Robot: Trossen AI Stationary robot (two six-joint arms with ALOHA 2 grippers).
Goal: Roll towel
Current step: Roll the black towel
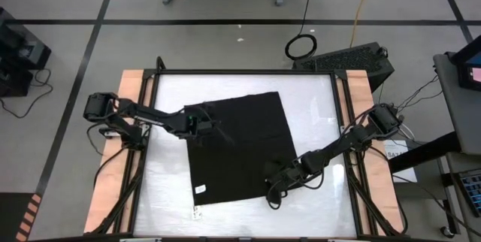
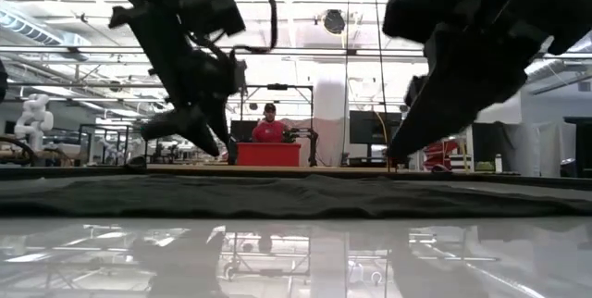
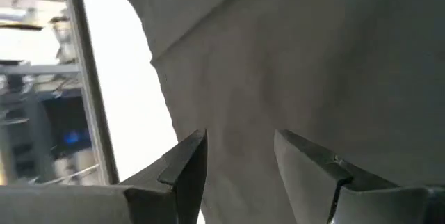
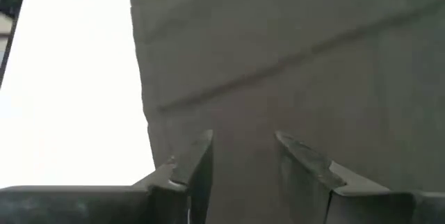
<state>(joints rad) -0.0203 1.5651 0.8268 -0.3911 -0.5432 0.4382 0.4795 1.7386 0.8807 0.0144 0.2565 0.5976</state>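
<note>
A black towel (image 1: 239, 148) is lying flat across the white table (image 1: 316, 114). The left gripper (image 1: 212, 125) is hovering over its far-left corner, jaws open. The right gripper (image 1: 275, 176) is sitting near its near-right edge, jaws apparently open, holding nothing.

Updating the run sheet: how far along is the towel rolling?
Barely begun. Done: the towel lies spread flat on the table, no roll showing. In hand: the left gripper is over its far-left corner and the right gripper over its near-right part, both with fingers open, gripping nothing. Left: the whole roll.
</note>
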